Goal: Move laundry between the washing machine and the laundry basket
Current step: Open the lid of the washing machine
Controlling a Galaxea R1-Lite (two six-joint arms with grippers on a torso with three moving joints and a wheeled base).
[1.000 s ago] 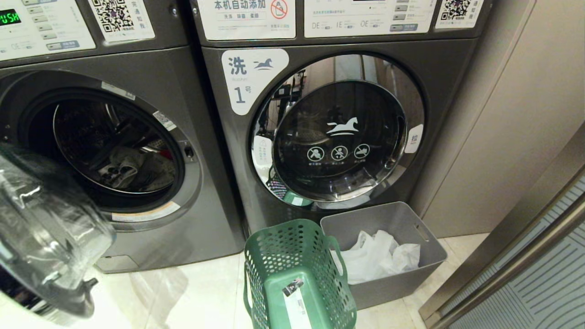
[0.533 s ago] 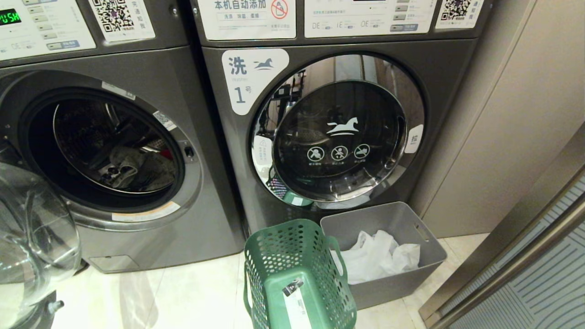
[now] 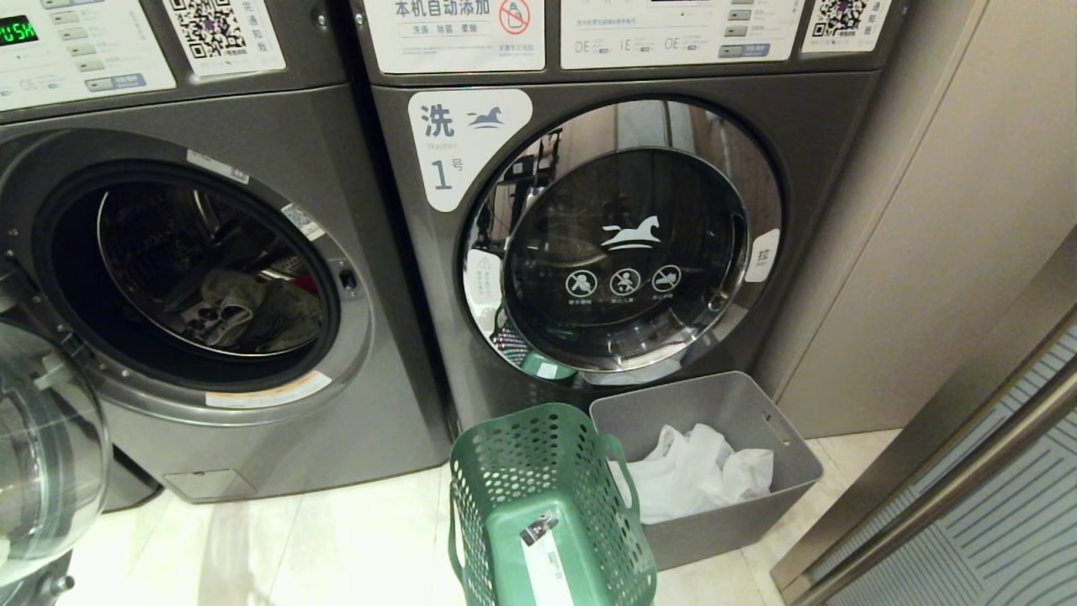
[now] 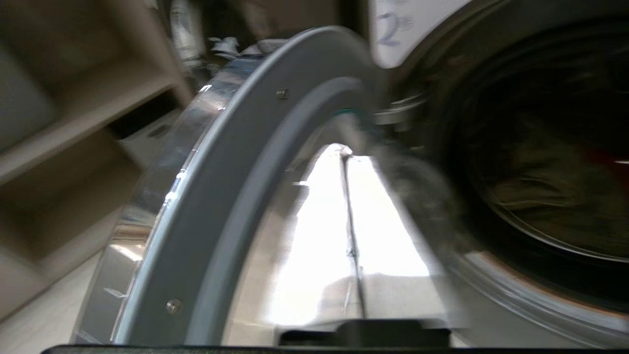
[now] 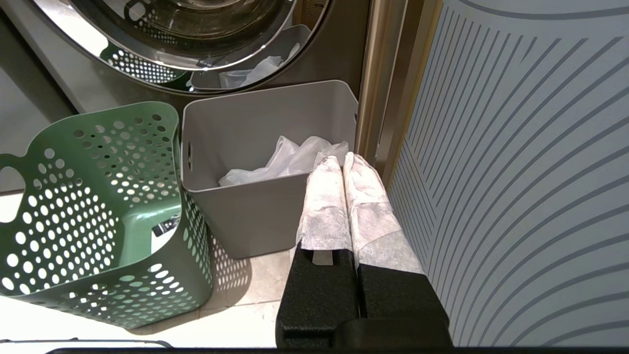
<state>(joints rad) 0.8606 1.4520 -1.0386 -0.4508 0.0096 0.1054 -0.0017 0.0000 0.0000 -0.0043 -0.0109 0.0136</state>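
Observation:
The washing machine on the left stands with its round glass door swung wide open. Laundry lies in its steel drum, a grey-green piece with a bit of red behind it. In the left wrist view my left gripper is shut and empty, its white-wrapped fingers pressed together between the door's rim and the drum opening, where the laundry shows blurred. The green laundry basket stands on the floor in front of the machines, only a white label strip inside. My right gripper hangs shut and empty beside the basket.
A second machine marked "1" stands to the right, its door shut. A grey bin with a white plastic bag sits between the basket and a striped panel. Pale floor tiles lie in front of the open machine.
The glass door has swung further open, moving down and toward the left edge of the head view. The dark shape seen over it a second ago has shifted down and left too.

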